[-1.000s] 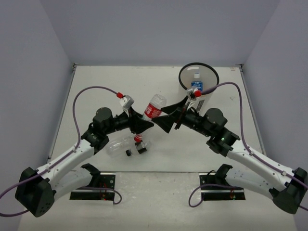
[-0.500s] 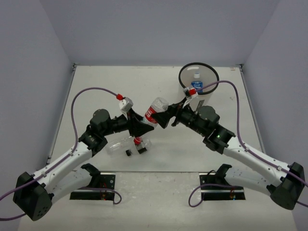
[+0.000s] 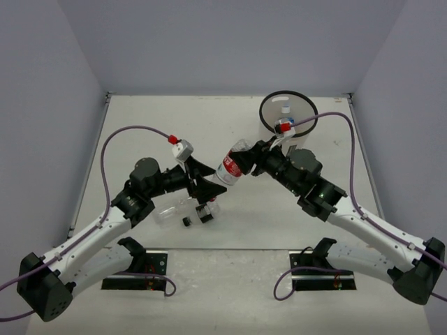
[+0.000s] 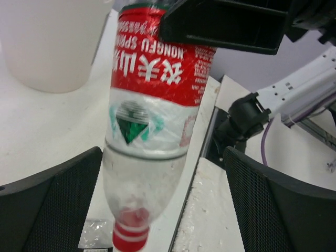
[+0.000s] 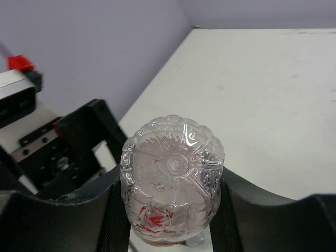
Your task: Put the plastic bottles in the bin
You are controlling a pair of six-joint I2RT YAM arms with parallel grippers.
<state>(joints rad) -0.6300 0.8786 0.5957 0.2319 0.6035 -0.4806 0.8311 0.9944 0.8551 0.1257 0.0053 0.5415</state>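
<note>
Two bottles lie under left gripper, spread wide | right gripper clamps red-labelled bottle | bin behind

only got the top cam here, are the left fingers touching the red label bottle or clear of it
observer: clear of it. the left wrist view shows the left gripper open wide, with a gap on each side of the bottle
operator: does the right one have it
observer: yes. the right wrist view shows the right gripper clamped on both sides of the bottle, near its bottom end
operator: where's the cap
observer: the red cap points back into the left gripper, seen in the left wrist view
</note>
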